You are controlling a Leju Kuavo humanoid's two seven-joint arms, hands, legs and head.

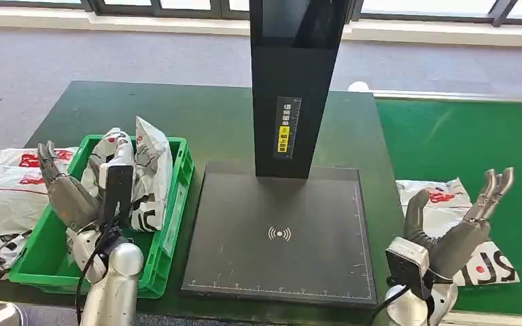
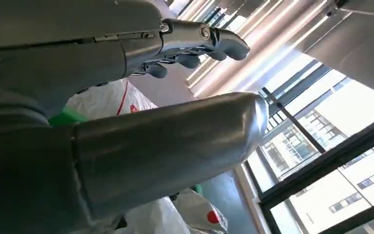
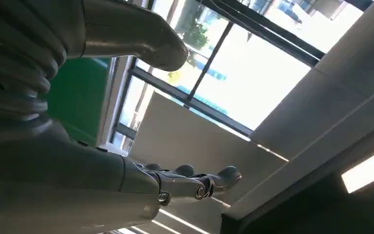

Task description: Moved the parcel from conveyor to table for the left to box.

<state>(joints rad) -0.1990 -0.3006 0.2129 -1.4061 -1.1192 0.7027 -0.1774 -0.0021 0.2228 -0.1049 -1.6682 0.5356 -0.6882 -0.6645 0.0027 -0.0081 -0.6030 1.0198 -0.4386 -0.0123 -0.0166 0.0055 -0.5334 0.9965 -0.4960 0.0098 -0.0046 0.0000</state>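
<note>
The parcel (image 1: pixel 448 217) lay flat on the green conveyor (image 1: pixel 462 142), just beside the scanner plate (image 1: pixel 279 231), near the belt's front edge. Its long axis ran roughly diagonal, from the plate's side back corner toward the near right. You had the right hand (image 1: pixel 459 227) directly over it, so this hand was far nearer than the other; from the head view I could not tell whether the fingers touched the bag or hovered just above.

Right hand pose: palm raised, fingers (image 1: pixel 496 187) spread and pointing up and away, thumb apart on the inner side. It was released, holding nothing. The right wrist view agreed: fingers straight, nothing between them.

Judgement: the hand would need to tip forward and down onto the parcel before any grasp, then carry it left toward the plate.

The left hand (image 1: pixel 64 190) stood over the green bin (image 1: pixel 170 217), fingers extended and apart, also released. The bin already held white bags (image 1: pixel 143 170), upright and crumpled. More bags (image 1: pixel 3 197) lay on the table (image 1: pixel 177 115) just outside the bin's left side. The black post (image 1: pixel 292 88) rose from the plate's back edge.
</note>
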